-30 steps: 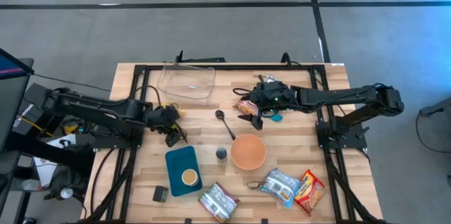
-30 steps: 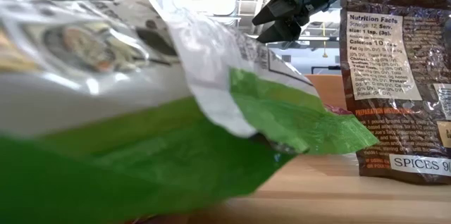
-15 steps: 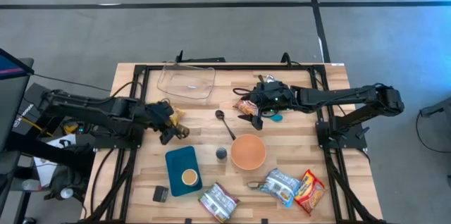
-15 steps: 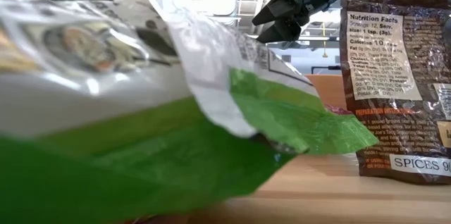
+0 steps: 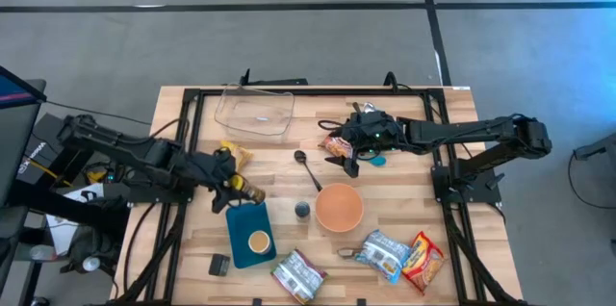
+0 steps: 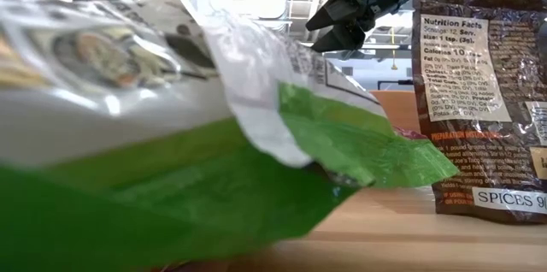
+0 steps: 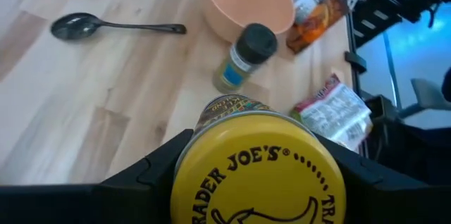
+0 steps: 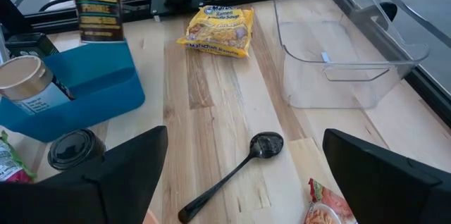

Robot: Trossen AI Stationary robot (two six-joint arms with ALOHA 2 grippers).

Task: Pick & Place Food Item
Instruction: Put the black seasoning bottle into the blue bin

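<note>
— Item one, nearest the left arm?
— Yellow-lidded can point(image 7: 257, 171), lid lettered "TRADER JOE'S", clamped between the fingers of the left pincer point(image 5: 236, 189). From overhead it hangs at the upper edge of the blue tray point(image 5: 241, 239), which carries a small lidded jar.
— And past the can?
— On the table point(image 5: 404, 176): a spice shaker point(image 7: 243, 58), a peach bowl point(image 7: 246, 2) beyond it, a black spoon point(image 7: 113, 26) to one side, and foil packets point(image 7: 331, 111) near the table's edge.
— The right pincer?
— The right pincer point(image 5: 348, 159) sits mid-table beside a ramen packet point(image 5: 335, 144), fingers spread apart, nothing between them. Farther off, a yellow ramen packet point(image 8: 215, 30) and a clear tub point(image 8: 338, 48).
— Anything obscured?
— The can's body is mostly hidden behind its lid in the wrist view. At table height, a green-and-white bag point(image 6: 171, 135) fills the foreground; a spice packet point(image 6: 479, 92) stands beside it.
</note>
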